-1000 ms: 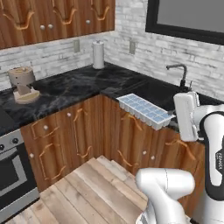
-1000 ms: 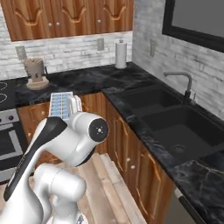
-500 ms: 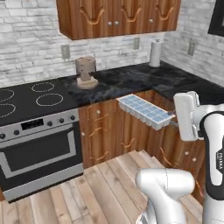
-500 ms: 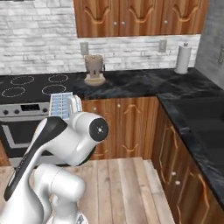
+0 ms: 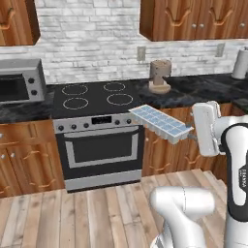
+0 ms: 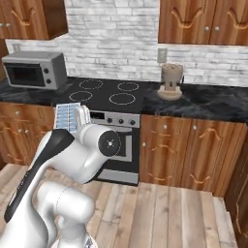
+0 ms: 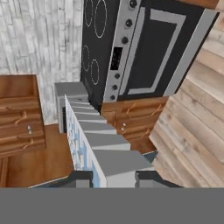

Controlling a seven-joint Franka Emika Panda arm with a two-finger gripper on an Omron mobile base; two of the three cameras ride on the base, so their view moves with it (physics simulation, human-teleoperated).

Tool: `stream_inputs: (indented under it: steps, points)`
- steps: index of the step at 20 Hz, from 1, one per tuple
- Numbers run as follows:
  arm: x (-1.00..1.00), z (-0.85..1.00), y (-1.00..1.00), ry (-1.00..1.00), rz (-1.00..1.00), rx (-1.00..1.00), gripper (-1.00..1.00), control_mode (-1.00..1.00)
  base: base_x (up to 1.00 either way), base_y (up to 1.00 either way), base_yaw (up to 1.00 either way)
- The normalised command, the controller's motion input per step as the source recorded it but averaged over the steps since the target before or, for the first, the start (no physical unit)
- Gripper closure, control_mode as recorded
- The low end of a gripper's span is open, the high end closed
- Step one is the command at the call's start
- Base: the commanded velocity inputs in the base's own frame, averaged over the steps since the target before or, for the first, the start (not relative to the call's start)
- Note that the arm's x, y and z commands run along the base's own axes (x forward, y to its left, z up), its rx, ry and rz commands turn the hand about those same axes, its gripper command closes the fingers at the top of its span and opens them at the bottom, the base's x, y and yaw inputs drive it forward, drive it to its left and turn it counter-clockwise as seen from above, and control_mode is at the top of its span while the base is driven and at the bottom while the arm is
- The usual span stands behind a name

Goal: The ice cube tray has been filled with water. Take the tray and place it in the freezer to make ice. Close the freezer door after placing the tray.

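Observation:
The ice cube tray [image 5: 160, 123] is a white rectangle with two rows of cells, held level in the air in front of the stove. Pale-blue water [image 5: 156, 119] fills its cells. My gripper [image 5: 189, 135] is shut on the tray's near end, at about counter height. In the right base view the tray [image 6: 68, 116] peeks out above my white arm. In the hand view the tray [image 7: 97, 141] runs away from my gripper [image 7: 115, 177], with a dark fingertip [image 7: 80, 179] on each side of it. The freezer and its door are out of view.
A black stove [image 5: 95, 96] with an oven door [image 5: 100, 150] stands straight ahead. A grey microwave [image 5: 18, 86] sits on the counter to its left, a brown appliance [image 5: 159, 76] and a paper towel roll [image 5: 240, 63] to its right. Wooden cabinets line the wall above plank floor [image 5: 72, 213].
The whole scene has swung as the base turned: sink and corner counter left the views, stove and microwave came in. The tray stays held in the same spot relative to my arm.

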Motion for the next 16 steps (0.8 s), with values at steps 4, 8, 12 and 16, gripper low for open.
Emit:
stream_inputs:
  steps: [4, 8, 12, 16]
  points:
    - [0.0, 0.0, 0.0, 0.0, 0.0, 0.0, 1.0, 1.0, 0.0, 0.61, 0.47]
    - [0.0, 0.0, 0.0, 0.0, 0.0, 0.0, 1.0, 1.0, 0.0, 0.61, 0.46]
    - [0.0, 0.0, 0.0, 0.0, 0.0, 0.0, 1.0, 1.0, 0.0, 0.61, 0.44]
    - [0.0, 0.0, 0.0, 0.0, 0.0, 0.0, 1.0, 1.0, 0.05, 0.59, 0.43]
